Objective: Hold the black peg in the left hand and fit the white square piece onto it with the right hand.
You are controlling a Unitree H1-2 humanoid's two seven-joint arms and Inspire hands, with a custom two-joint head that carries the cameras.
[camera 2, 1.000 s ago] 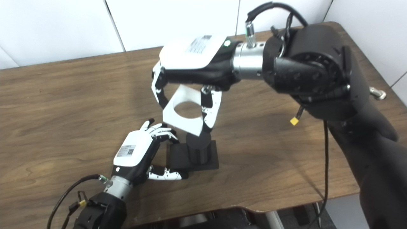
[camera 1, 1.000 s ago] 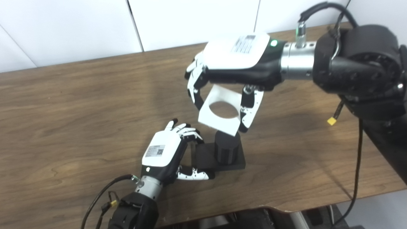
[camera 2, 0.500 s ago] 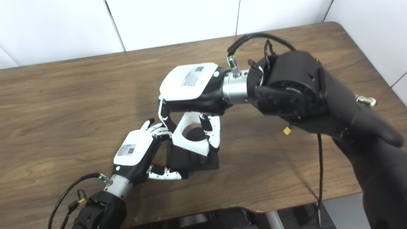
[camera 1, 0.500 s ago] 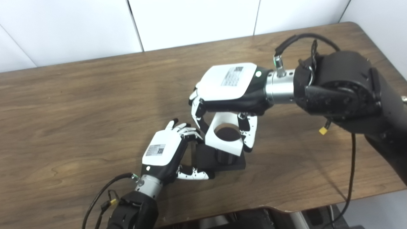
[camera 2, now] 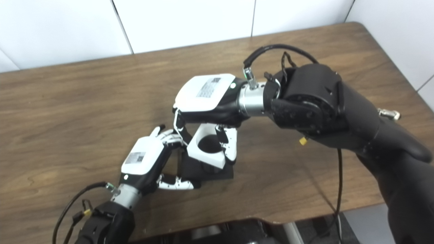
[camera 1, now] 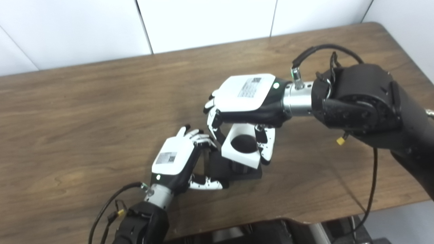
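The black peg (camera 1: 244,143) stands upright on its square black base (camera 1: 252,173) on the wooden table. My left hand (camera 1: 176,162) grips the left edge of that base between fingers (camera 1: 200,138) and thumb (camera 1: 206,185). The white square piece (camera 1: 241,158), with a round hole, sits around the top of the peg, slightly tilted. My right hand (camera 1: 244,101) hovers over it from the right, shut on the piece, fingers on its left side and thumb (camera 1: 265,145) on its right. The same hold appears in the right eye view, on the white square piece (camera 2: 206,156).
The brown wooden table (camera 1: 84,112) runs left and back to a white wall. Its front edge (camera 1: 305,222) lies close below the base. My bulky black right forearm (camera 1: 366,105) and its cable (camera 1: 373,179) hang over the table's right side.
My right hand came down and slightly left with the white square piece, from above the peg to around the peg's top. My left hand stayed on the base.
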